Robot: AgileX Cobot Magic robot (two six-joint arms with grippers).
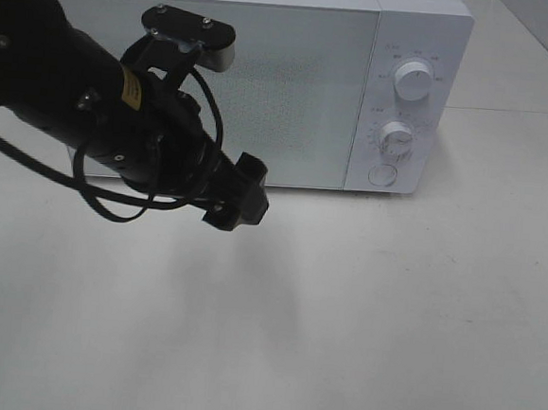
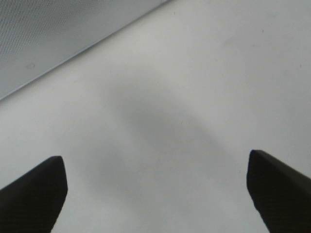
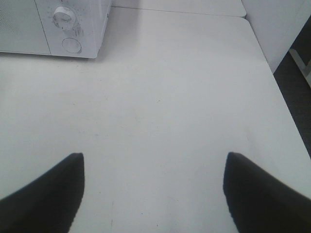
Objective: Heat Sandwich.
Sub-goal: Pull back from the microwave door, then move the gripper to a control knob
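Note:
The sandwich is out of view in every frame. A white microwave [image 1: 293,83] stands at the back of the table with its door shut. My left gripper [image 1: 240,197] hangs in front of the door's lower edge on the black left arm. In the left wrist view the left gripper [image 2: 155,194] is open, its two dark fingertips wide apart over bare table, with the microwave door [image 2: 39,29] just beyond. My right gripper [image 3: 153,189] is open too and holds nothing. It hovers over the table to the right of the microwave [image 3: 73,24] and does not show in the exterior high view.
The microwave's panel carries two knobs [image 1: 415,80] [image 1: 395,136] and a round button [image 1: 383,174]. The white table [image 1: 359,326] spreads in front. In the right wrist view the table's right edge [image 3: 286,111] drops to a dark floor beside a white wall.

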